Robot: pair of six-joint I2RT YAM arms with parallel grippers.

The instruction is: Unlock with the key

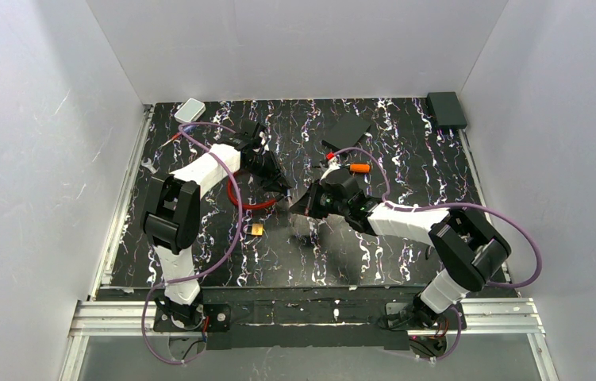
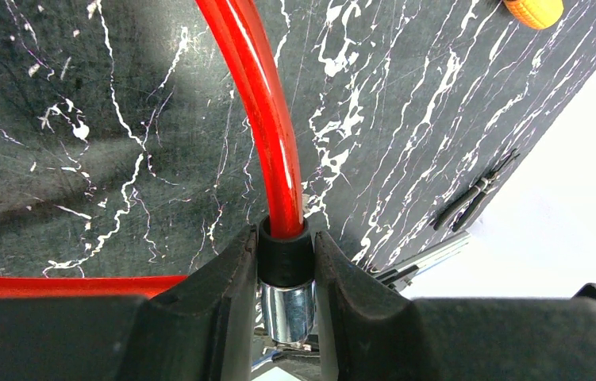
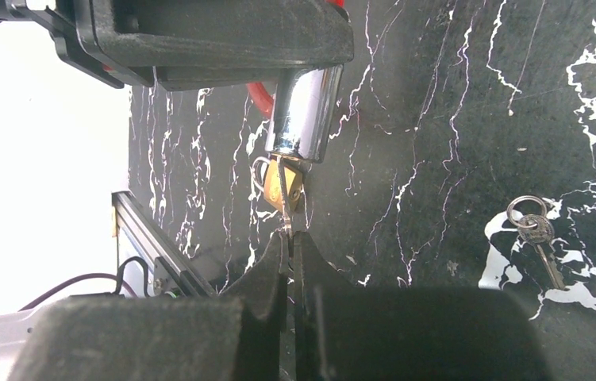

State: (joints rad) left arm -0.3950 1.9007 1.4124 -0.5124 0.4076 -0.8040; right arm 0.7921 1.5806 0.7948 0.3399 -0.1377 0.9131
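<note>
left gripper (image 2: 285, 246): clamped on the black end of the red cable lock (image 2: 267, 119) | right gripper (image 3: 290, 238): fingers pressed together on the key (image 3: 285, 202), which sticks out just beyond their tips, blade at the chrome barrel (image 3: 304, 111) mouth | handling: light, thin, stiff, slippery; you should pinch its flat head.

No writing, number or brand mark is legible in any view. The brass padlock (image 1: 256, 229) shows too small to tell.

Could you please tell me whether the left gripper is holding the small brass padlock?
No, the left gripper has its fingers clamped on either side of the black end of the red cable lock.
</note>
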